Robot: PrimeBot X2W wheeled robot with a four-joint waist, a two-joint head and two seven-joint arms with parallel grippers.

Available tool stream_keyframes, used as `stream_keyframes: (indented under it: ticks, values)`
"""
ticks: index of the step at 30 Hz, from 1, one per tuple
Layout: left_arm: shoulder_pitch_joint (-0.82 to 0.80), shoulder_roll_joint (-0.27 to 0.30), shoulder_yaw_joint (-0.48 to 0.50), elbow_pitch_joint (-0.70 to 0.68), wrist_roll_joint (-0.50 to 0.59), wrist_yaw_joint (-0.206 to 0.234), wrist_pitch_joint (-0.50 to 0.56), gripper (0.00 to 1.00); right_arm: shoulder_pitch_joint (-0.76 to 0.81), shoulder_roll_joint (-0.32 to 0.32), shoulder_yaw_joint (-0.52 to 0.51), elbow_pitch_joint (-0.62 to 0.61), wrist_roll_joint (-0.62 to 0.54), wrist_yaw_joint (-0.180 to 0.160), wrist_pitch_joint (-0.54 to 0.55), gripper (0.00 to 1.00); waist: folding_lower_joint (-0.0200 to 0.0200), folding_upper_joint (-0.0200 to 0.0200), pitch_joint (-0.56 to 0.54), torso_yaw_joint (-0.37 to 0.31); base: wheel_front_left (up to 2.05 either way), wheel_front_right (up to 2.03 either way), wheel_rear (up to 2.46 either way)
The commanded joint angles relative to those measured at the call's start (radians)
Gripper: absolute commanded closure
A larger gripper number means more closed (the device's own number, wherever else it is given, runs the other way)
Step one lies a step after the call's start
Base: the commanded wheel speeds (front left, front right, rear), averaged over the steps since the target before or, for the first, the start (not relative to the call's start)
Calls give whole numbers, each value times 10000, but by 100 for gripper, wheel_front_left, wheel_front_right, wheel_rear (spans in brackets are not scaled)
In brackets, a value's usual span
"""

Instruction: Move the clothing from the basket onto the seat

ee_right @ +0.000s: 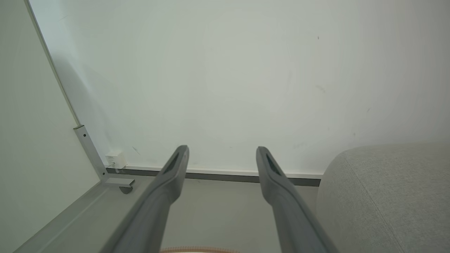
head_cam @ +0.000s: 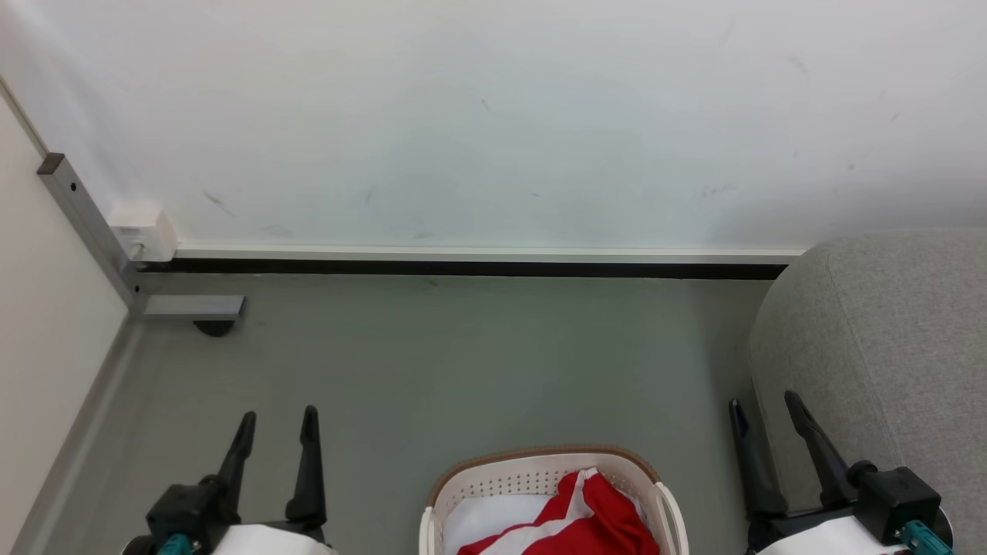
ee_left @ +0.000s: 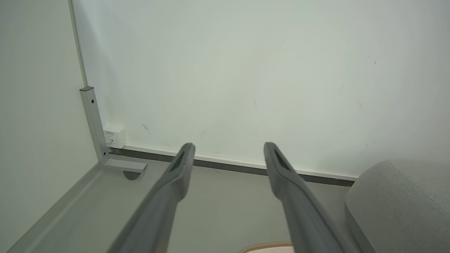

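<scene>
Plainly left gripper (head_cam: 279,414) and right gripper (head_cam: 763,401) gape empty; clothing (head_cam: 594,516) lies in basket (head_cam: 540,455); wall box (ee_left: 117,138) label (ee_left: 109,133) seems illegible.

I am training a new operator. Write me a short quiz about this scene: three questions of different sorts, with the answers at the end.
1. True or false: the clothing lies inside the basket.
2. On which side of the basket does the seat stand, the robot's left or its right?
3. Choose one. The left hand and the right hand are: (A) both open and empty; (B) both shut; (C) one holding the clothing.
Key: 1 true; 2 right; 3 A.
</scene>
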Motion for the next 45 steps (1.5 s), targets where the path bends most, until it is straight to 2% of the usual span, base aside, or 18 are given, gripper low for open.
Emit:
stream_keyframes:
  ticks: [1,23,37,45]
  values:
    - [14,-4,1,-93,304,-16,-116,0,-204,-94,47,-56,-265,-17,-106,0,0,0,-2,-9,0,0,0]
    - [104,-143,-35,-111,1750,-35,-481,0,-204,-95,230,-218,-1560,-21,-489,0,0,0,-27,-49,0,0,0]
    - [149,-177,0,-124,1705,-150,-473,0,-181,-92,291,-243,-1347,-21,-461,0,0,0,40,-173,0,0,0]
    - [-17,-188,-37,-73,1487,-318,-471,0,-339,-89,204,-338,-1116,-21,-461,0,0,0,310,-493,0,0,0]
